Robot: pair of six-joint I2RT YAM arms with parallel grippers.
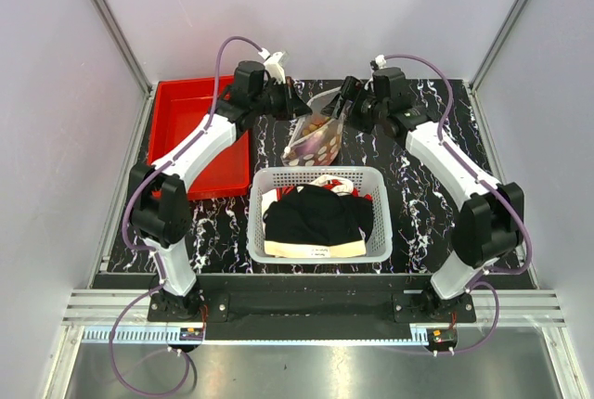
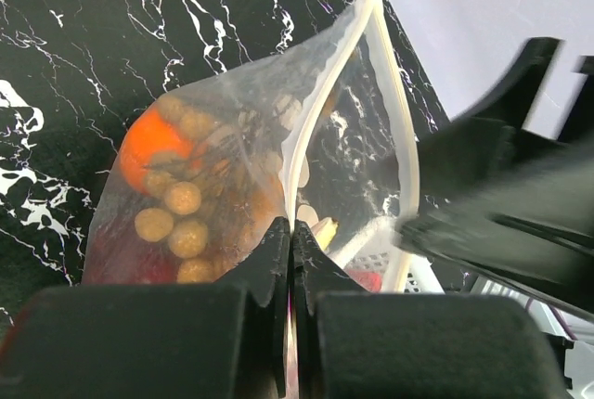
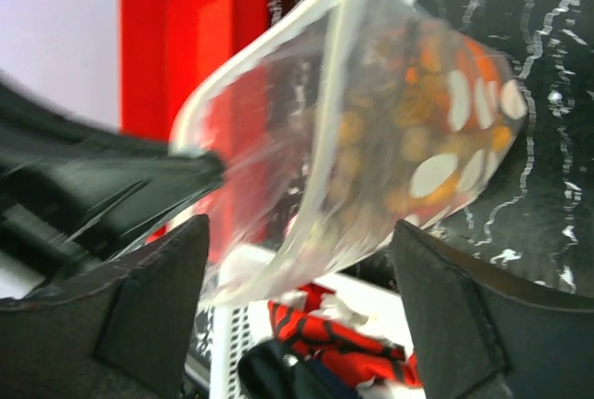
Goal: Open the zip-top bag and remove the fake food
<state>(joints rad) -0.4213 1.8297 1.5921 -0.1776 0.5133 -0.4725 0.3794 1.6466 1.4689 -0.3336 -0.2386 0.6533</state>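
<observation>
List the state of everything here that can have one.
left gripper: shut on one lip of the zip-top bag
right gripper: open, fingers either side of the bag
zip-top bag: mouth open
fake food: inside the bag
white basket: holding clothes
red bin: no food visible in it

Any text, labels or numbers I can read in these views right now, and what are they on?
No text is readable in any view.
Small tag on the pale cloth in the white mesh basket: too small to read.
Zip-top bag: no print visible.
</observation>
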